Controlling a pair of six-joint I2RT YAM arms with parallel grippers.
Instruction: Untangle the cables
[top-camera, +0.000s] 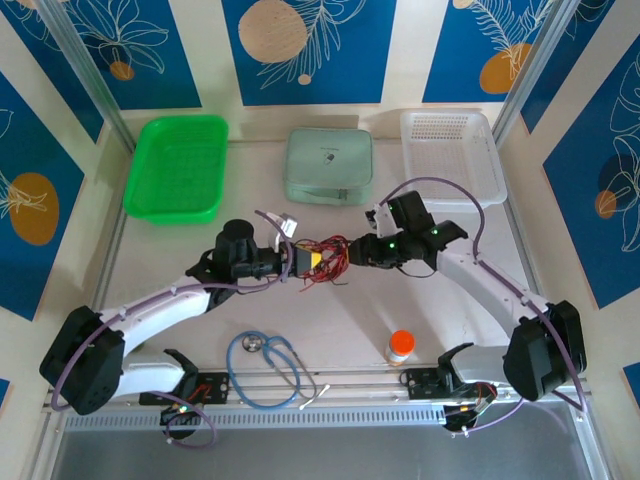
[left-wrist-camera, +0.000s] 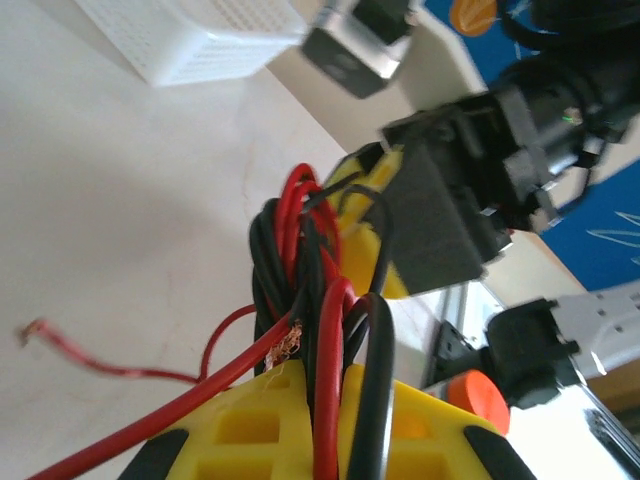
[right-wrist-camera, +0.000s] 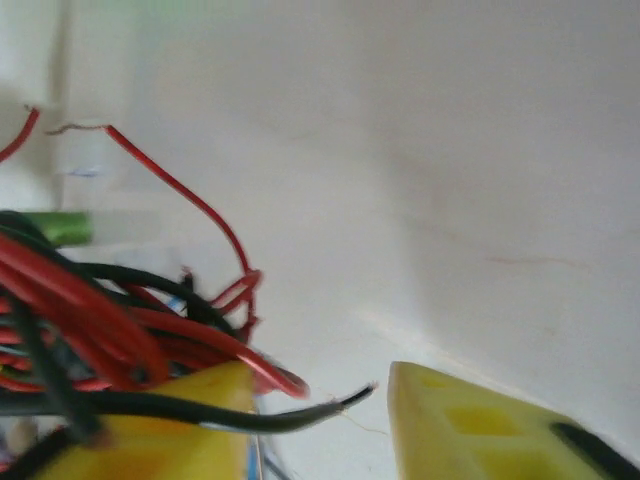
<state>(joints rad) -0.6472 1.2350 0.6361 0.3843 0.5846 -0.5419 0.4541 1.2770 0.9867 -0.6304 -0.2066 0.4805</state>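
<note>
Along the far edge of the tabletop (top-camera: 350, 320) stand a green tray (top-camera: 176, 168) at the left, a pale green pouch (top-camera: 328, 165) in the middle and a white perforated basket (top-camera: 450, 150) at the right. Nearer the front lies a light-blue stethoscope (top-camera: 252, 344), and well to its right a white bottle (top-camera: 400, 346) with an orange cap stands upright

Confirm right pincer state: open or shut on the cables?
Open. The right pincer has its yellow fingers apart, with bare table showing between them. The cables rest against one finger; only a black wire end pokes into the gap.
</note>
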